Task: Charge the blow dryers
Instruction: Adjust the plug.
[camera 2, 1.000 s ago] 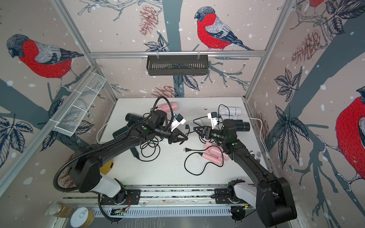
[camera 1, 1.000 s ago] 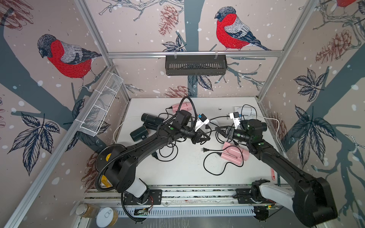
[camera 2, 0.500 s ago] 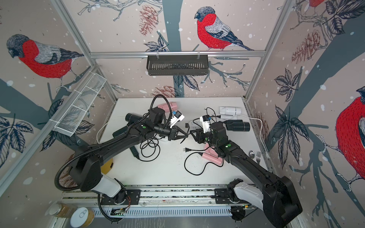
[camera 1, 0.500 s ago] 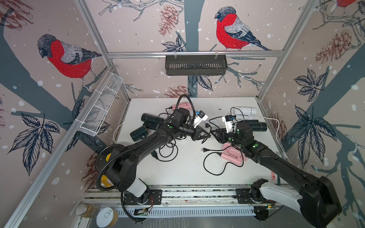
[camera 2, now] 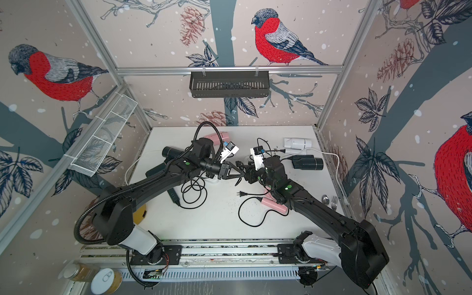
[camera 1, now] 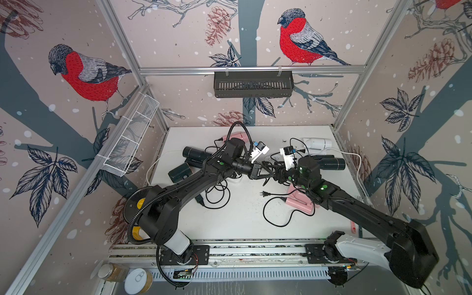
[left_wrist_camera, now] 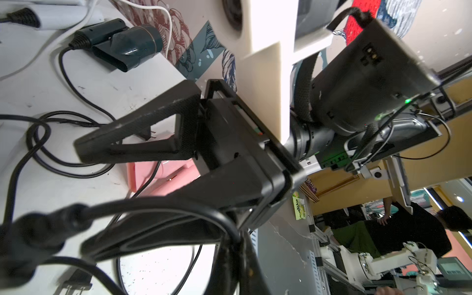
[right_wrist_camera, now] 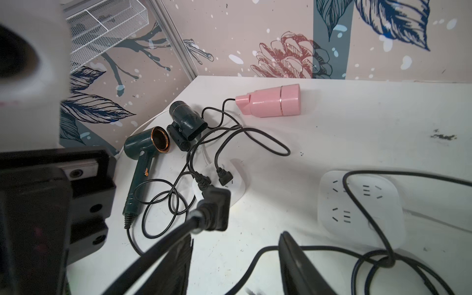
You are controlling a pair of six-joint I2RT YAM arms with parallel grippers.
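My left gripper [camera 1: 268,175] [left_wrist_camera: 237,255] is shut on a thin black cord whose black plug [right_wrist_camera: 214,207] hangs just past the jaws. My right gripper [camera 1: 275,170] [right_wrist_camera: 237,236] faces it tip to tip, open. The cord runs along one of its fingers [right_wrist_camera: 178,265], not pinched. Blow dryers lie around: pink [camera 1: 236,136] and black [camera 1: 195,152] at the back left, a dark one [camera 1: 180,172], white [camera 1: 316,143] and black [camera 1: 330,163] at the back right, pink [camera 1: 300,201] under my right arm. A loose plug [camera 1: 265,194] lies near it.
Two white square power strips sit under the grippers, one bare [right_wrist_camera: 360,209] and one [right_wrist_camera: 236,178] with plugs in it. Cord loops [camera 1: 217,196] lie mid-table. A black basket [camera 1: 252,84] hangs on the back wall and a white wire basket [camera 1: 130,135] on the left wall.
My right gripper has swung left and now meets the left gripper's tips. The left gripper has kept its hold on the cord and barely moved.
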